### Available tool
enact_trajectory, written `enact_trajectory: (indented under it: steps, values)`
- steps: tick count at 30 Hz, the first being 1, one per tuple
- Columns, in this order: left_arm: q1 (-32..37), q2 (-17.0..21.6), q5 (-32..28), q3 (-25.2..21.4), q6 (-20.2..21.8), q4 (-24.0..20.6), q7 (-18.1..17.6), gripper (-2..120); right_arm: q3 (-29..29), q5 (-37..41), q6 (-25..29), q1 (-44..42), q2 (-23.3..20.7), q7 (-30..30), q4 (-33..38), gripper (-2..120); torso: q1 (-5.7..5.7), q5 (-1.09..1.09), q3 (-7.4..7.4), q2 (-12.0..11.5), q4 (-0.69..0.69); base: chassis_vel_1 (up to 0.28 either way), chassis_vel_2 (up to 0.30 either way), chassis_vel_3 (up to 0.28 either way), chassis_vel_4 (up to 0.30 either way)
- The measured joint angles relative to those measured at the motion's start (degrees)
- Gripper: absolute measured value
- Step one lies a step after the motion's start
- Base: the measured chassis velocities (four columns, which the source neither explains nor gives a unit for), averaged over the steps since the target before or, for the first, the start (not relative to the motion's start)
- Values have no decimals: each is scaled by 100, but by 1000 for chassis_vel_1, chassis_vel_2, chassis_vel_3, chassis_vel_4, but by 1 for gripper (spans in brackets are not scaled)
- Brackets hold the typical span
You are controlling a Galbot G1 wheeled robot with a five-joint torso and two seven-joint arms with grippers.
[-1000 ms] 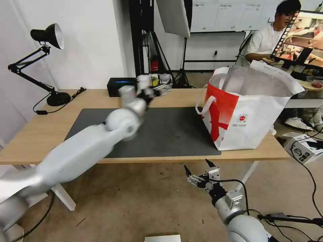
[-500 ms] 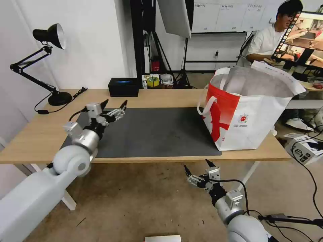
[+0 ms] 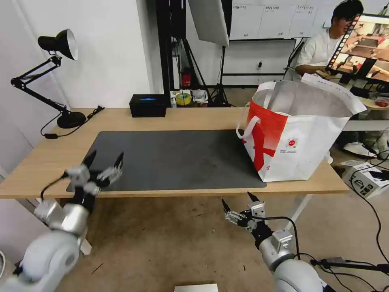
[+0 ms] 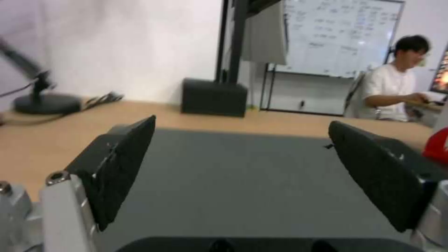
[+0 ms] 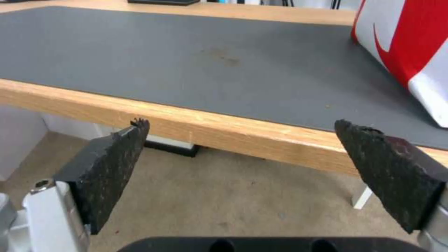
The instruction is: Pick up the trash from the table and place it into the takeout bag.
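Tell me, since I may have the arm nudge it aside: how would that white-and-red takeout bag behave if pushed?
The takeout bag looks like soft fabric with a wavy open rim, so its wall would probably dent before the whole bag slides. It stands tall near the table edge, so a high push might tip it. Both the left gripper and the right gripper hang open, away from it.

Takeout bag (image 3: 298,134) on table (image 3: 194,117) (right).

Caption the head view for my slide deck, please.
Left hand open over the mat's near corner; bag stands right.
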Motion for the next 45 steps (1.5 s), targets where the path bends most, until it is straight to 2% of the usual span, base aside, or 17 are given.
enact_trajectory:
  steps: [4, 12, 26, 31, 45]
  values:
    - [434, -369, 152, -183, -222, 92, 177, 100, 0, 0, 0, 0, 0, -1, 0, 100, 0, 0, 0, 0, 0, 0, 0, 0, 0]
    - [799, -805, 445, -197, -574, 404, 513, 100, 0, 0, 0, 0, 0, -1, 0, 100, 0, 0, 0, 0, 0, 0, 0, 0, 0]
    - [592, -834, 648, 96, -590, 656, 549, 100, 0, 0, 0, 0, 0, -1, 0, 100, 1, 0, 1, 0, -1, 0, 0, 0, 0]
    - [455, -820, 743, 180, -589, 716, 447, 100, 0, 0, 0, 0, 0, -1, 0, 100, 1, 0, 1, -1, -1, 0, 0, 0, 0]
    - [431, -806, 790, 201, -564, 722, 403, 100, 0, 0, 0, 0, 0, -1, 0, 100, 1, 0, 1, -1, 0, 0, 0, 0, 0]
